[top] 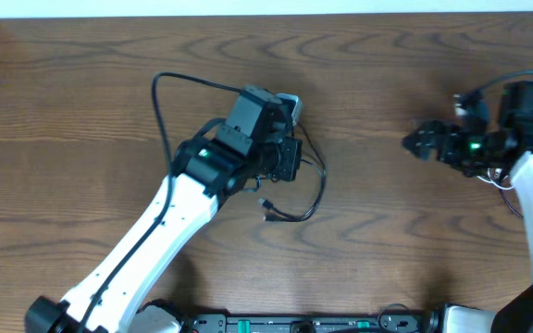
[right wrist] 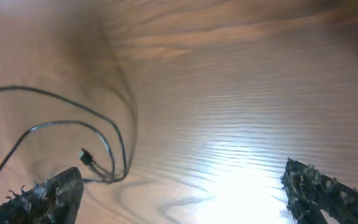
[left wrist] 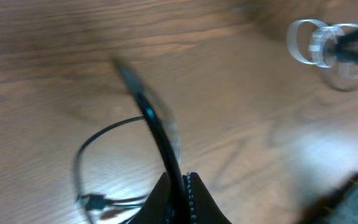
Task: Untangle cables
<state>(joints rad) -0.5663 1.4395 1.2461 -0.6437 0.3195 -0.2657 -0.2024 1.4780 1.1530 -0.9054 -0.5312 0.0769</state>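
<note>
Thin black cables (top: 315, 190) hang looped above the wooden table, with a small plug end (top: 268, 209) in front of my left gripper (top: 290, 162). One strand arcs out to the far left (top: 158, 102). In the left wrist view my left gripper (left wrist: 182, 186) is shut on a black cable (left wrist: 154, 121) that runs up from between the fingers, and another loop with a plug (left wrist: 92, 200) hangs to the left. My right gripper (top: 416, 141) is open and empty, well right of the cables. The right wrist view shows its spread fingers (right wrist: 182, 180) and the cable loops (right wrist: 107, 140). I see thin white cord by my right arm.
A blurred clear ring-shaped thing (left wrist: 316, 42) shows at the top right of the left wrist view. Thin pale wires (top: 505, 188) hang by the right arm. The table's far edge (top: 266, 13) runs along the top.
</note>
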